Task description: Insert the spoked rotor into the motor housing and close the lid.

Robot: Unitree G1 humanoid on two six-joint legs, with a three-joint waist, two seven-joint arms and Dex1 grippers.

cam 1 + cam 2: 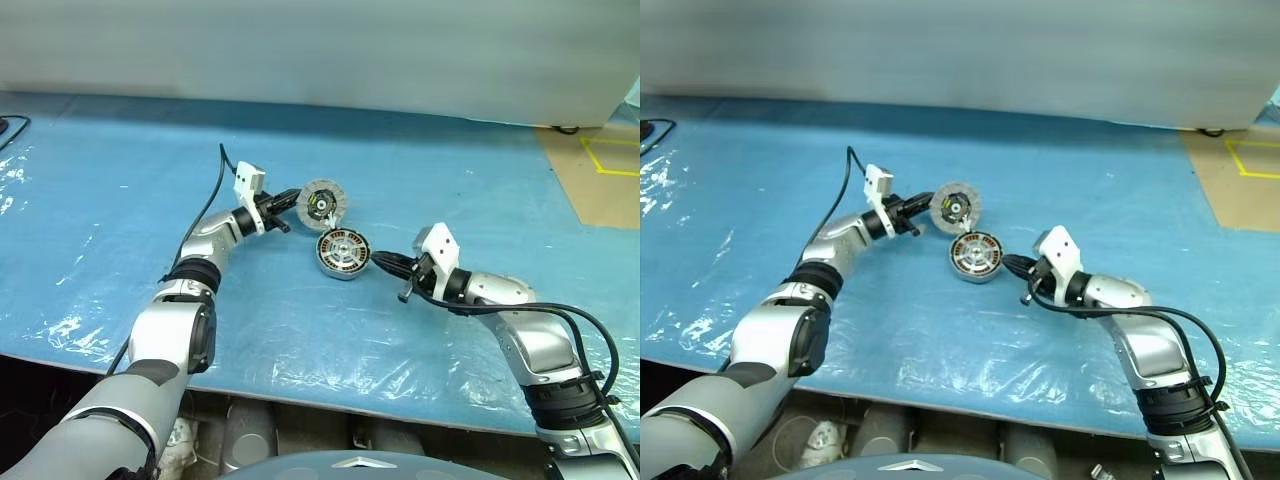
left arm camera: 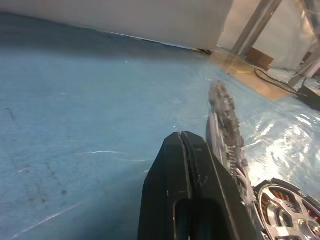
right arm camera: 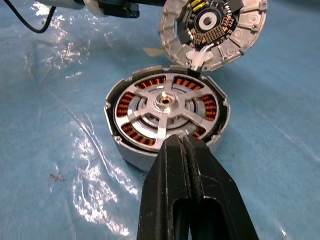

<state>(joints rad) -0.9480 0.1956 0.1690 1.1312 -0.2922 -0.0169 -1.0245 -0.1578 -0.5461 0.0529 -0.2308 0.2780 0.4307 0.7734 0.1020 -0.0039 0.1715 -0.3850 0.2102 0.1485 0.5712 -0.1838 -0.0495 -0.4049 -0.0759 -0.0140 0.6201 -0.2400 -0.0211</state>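
Note:
The motor housing (image 3: pixel 125 147) lies flat on the blue sheet, its copper windings ringing the spoked rotor (image 3: pixel 165 102) that sits inside it. The lid (image 1: pixel 322 203) stands tilted on edge at the housing's far rim, dark centre facing me, joined to the housing by a short white wire (image 3: pixel 197 60). My left gripper (image 1: pixel 290 205) is shut with nothing between its fingers, its tips against the lid's left side. My right gripper (image 1: pixel 378 261) is shut too, with its tips at the housing's near right rim.
A blue sheet under clear plastic film (image 1: pixel 120 200) covers the table, whose front edge runs close below my arms. A grey wall (image 1: pixel 320 50) closes the back. Brown floor with yellow tape (image 1: pixel 610 160) lies at the far right.

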